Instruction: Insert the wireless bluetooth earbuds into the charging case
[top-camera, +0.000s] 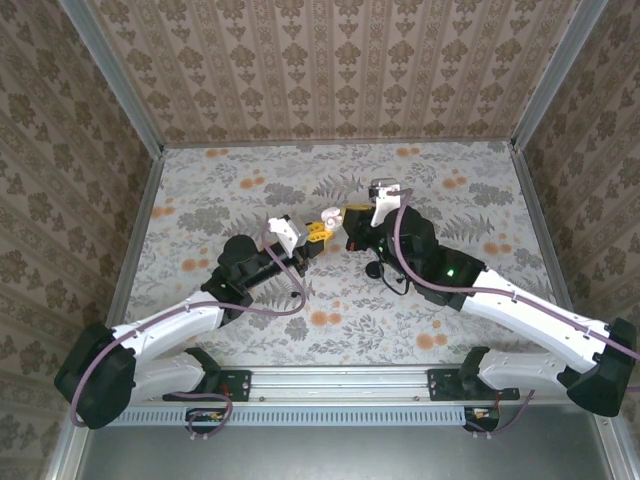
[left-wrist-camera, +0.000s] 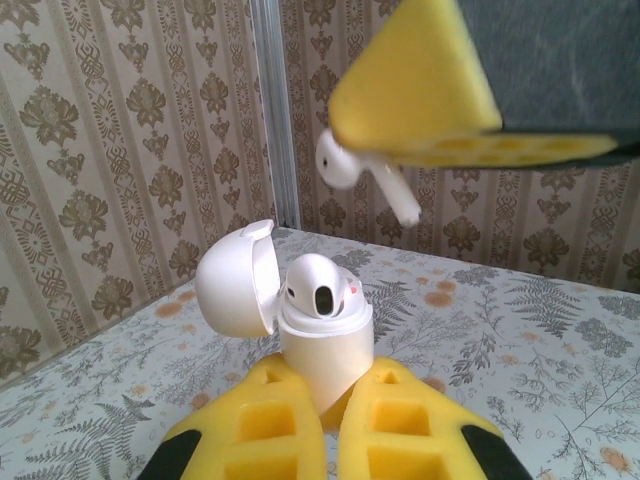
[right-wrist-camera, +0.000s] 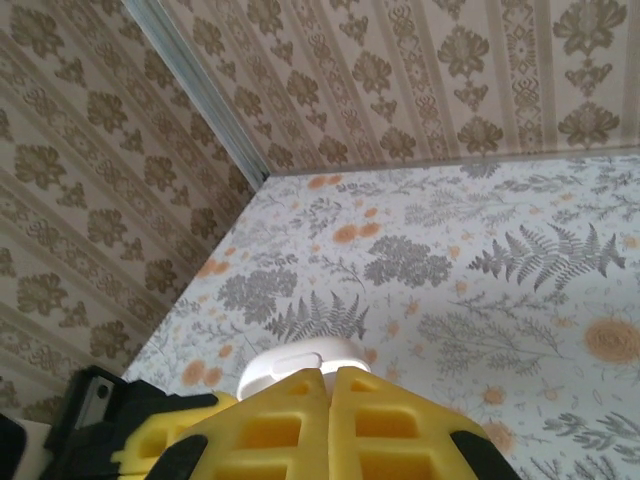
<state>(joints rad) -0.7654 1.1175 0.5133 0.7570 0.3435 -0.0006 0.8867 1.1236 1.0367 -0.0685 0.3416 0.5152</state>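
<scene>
At lower centre the left gripper clamps the open case; the right gripper, pinching an earbud above, must next lower it straight into the free slot.

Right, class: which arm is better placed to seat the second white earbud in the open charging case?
Right. The right gripper holds the small white earbud above the open white plastic charging case, which the left gripper grips, with another earbud already seated.
</scene>
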